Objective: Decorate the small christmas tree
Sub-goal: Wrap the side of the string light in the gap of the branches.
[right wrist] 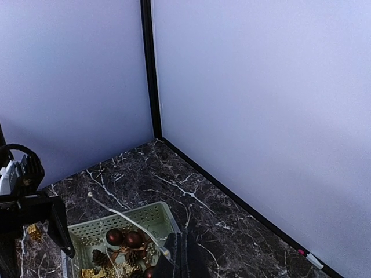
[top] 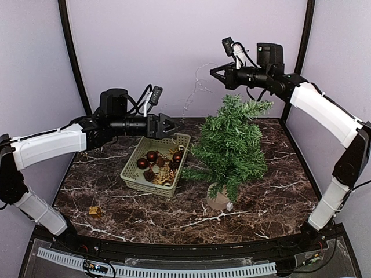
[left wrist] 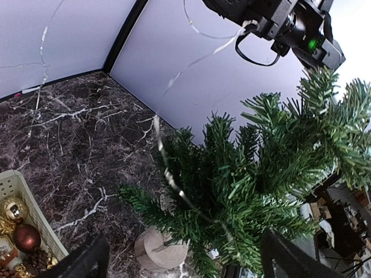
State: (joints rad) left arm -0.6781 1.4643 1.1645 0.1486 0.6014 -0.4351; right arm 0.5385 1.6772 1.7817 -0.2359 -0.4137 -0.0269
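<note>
The small christmas tree (top: 232, 145) stands upright on its round wooden base (top: 218, 198), right of centre on the dark marble-patterned tabletop (top: 272, 197) with its white veins. It is just beside the pale green basket (top: 132, 157) of baubles and cones, and there's a white tag (top: 230, 205) by the base, too small to read. Above the treetop the right gripper (top: 213, 72) is pinched closed on a thin silvery strand (top: 194, 95) trailing down toward the branches, while the left gripper (top: 177, 125) hovers over the basket, fingers spread wide, holding nothing. Pale lilac walls (right wrist: 261, 87) and black frame posts (right wrist: 148, 69) box it all in, and a small gold ornament (top: 94, 211) lies alone near the front left.
</note>
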